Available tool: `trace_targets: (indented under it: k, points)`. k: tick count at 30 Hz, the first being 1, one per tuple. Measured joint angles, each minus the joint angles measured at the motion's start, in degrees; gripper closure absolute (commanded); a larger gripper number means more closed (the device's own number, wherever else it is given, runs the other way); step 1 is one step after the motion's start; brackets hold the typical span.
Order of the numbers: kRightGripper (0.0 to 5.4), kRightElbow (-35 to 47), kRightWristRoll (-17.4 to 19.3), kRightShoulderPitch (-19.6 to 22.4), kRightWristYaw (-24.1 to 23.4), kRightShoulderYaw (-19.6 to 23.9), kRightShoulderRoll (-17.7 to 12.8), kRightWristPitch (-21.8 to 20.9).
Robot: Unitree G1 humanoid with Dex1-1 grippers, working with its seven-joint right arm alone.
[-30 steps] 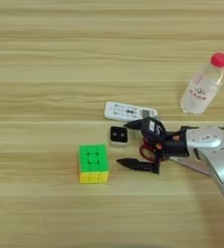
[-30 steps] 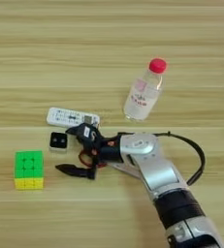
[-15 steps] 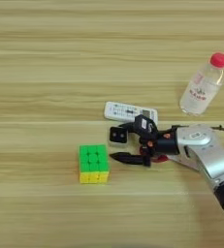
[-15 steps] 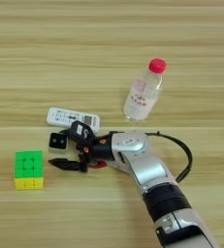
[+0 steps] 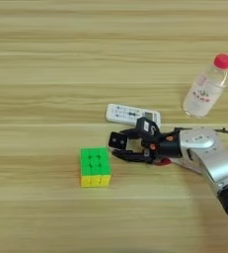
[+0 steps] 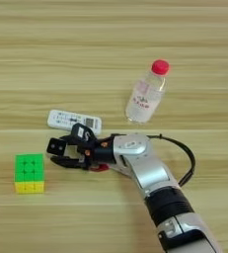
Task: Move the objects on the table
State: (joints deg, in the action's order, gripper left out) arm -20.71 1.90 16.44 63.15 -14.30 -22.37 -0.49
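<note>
Broad wood-grain table (image 5: 46, 59) filling both views, plank lines running left to right.

Silver forearm (image 6: 150, 180) entering from the bottom right, angled up and left across the lower planks, a black cable looping off its right side.

Clear bottle (image 5: 206, 88) with red cap lying tilted at upper right, cap toward the top right, well apart from everything else.

Cube (image 5: 95, 167) left of centre, green face up, yellow side toward the camera. Standing alone, near the fingertips but not touching them.

White remote (image 6: 74, 120) lying flat just above the claw, long side roughly along the planks, small grey panel at its right end.

Claw (image 6: 61, 153) at the end of the arm, pointing left, low over the table. Two black fingers (image 5: 130, 156) closed in, one above and one below, reaching either side of the small box. Cannot tell whether the tips press on it or only flank it.

Tiny box (image 5: 118, 141) with black face and white edge, sitting between cube and remote, just at the upper fingertip, a little right of and above the cube.
</note>
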Motion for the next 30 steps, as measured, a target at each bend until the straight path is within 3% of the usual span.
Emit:
trace_targets:
  k: [10,18,30]
  points:
    - [2.93,0.4,0.1,0.0,-0.2,0.1,0.1,0.1]
    - [2.93,9.3,1.8,-0.9,1.1,1.4,-0.8,2.4]
    - [2.93,19.5,5.8,-11.5,7.5,5.6,-10.7,3.9]
